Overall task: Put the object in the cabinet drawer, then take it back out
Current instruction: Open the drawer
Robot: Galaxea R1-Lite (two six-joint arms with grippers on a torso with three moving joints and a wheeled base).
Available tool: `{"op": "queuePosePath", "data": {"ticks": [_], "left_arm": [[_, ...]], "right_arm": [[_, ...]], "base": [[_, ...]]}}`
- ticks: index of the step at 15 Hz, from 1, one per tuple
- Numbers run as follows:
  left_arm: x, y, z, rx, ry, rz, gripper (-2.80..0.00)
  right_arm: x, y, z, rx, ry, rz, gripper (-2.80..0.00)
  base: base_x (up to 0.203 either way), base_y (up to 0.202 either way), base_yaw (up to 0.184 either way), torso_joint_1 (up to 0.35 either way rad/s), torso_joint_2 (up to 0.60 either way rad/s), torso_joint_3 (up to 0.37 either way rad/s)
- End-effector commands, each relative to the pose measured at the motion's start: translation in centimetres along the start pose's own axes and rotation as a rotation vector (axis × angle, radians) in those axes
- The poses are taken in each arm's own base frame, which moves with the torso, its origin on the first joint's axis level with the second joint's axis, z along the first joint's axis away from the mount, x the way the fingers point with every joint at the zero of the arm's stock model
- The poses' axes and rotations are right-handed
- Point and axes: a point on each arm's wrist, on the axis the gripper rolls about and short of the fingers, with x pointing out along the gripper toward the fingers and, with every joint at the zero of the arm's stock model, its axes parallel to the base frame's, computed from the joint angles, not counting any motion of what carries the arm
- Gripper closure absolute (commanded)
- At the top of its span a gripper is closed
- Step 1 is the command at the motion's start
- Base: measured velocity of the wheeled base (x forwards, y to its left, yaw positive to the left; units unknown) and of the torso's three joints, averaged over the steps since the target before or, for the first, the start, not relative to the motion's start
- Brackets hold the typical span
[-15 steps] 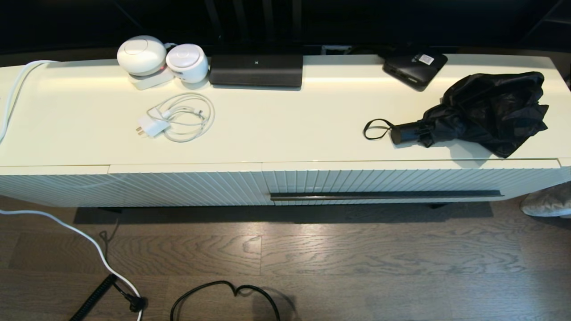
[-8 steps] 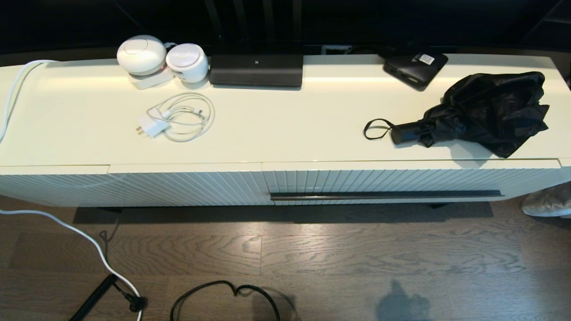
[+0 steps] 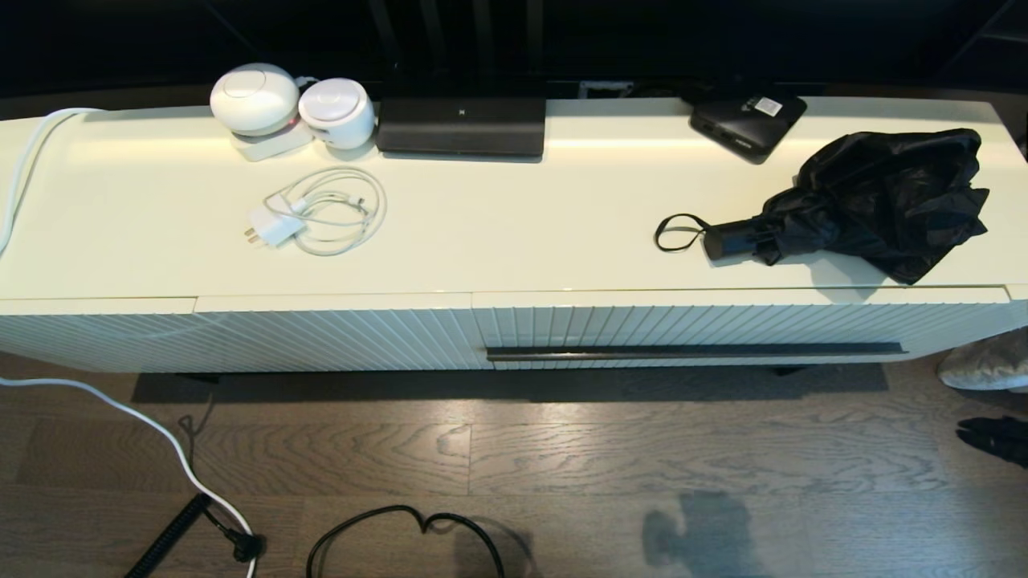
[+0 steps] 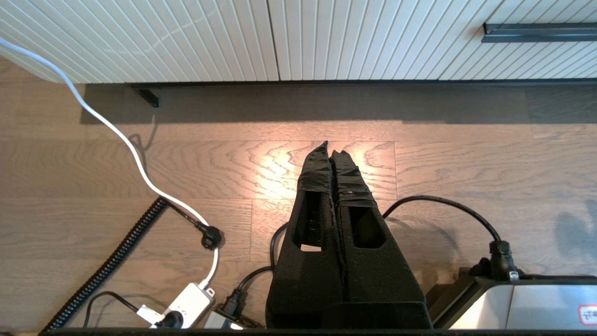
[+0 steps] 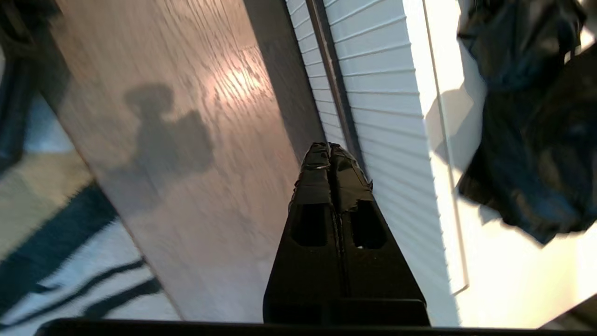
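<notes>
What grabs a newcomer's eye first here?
The black folding umbrella, baggy, lies on the cabinet top's right end, above the closed drawer with its long dark bar handle. The right gripper, shut, hangs low beside that drawer front; the left gripper, shut, hangs over the floor.

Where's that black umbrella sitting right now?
In the head view, the umbrella lies on the right end of the cabinet top, just in front of the flat black box and above the closed drawer with its dark bar handle.
</notes>
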Motion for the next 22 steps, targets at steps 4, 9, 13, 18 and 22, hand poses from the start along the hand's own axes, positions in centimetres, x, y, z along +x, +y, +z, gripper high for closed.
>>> {"op": "queuePosePath", "data": {"ticks": [4, 9, 13, 18, 22], "left_arm": [[0.0, 0.0, 0.0, 0.000, -0.001, 0.000, 0.00], [0.0, 0.0, 0.0, 0.000, -0.001, 0.000, 0.00], [0.0, 0.0, 0.0, 0.000, -0.001, 0.000, 0.00], [0.0, 0.0, 0.0, 0.000, 0.001, -0.001, 0.00], [0.0, 0.0, 0.0, 0.000, -0.001, 0.000, 0.00]], "right_arm": [[6.5, -1.6, 0.2, -0.275, 0.017, 0.046, 0.00], [11.2, -0.7, -1.5, -0.421, -0.018, -0.010, 0.00], [12.5, 0.4, -2.8, -0.426, -0.003, 0.027, -2.80], [13.2, 1.4, -4.3, -0.450, 0.145, 0.072, -2.80], [15.1, 1.3, -4.7, -0.434, 0.169, 0.128, -2.80]], "base": [[0.000, 0.000, 0.000, 0.000, 0.00, 0.000], [0.000, 0.000, 0.000, 0.000, 0.00, 0.000], [0.000, 0.000, 0.000, 0.000, 0.00, 0.000], [0.000, 0.000, 0.000, 0.000, 0.00, 0.000], [0.000, 0.000, 0.000, 0.000, 0.00, 0.000]]}}
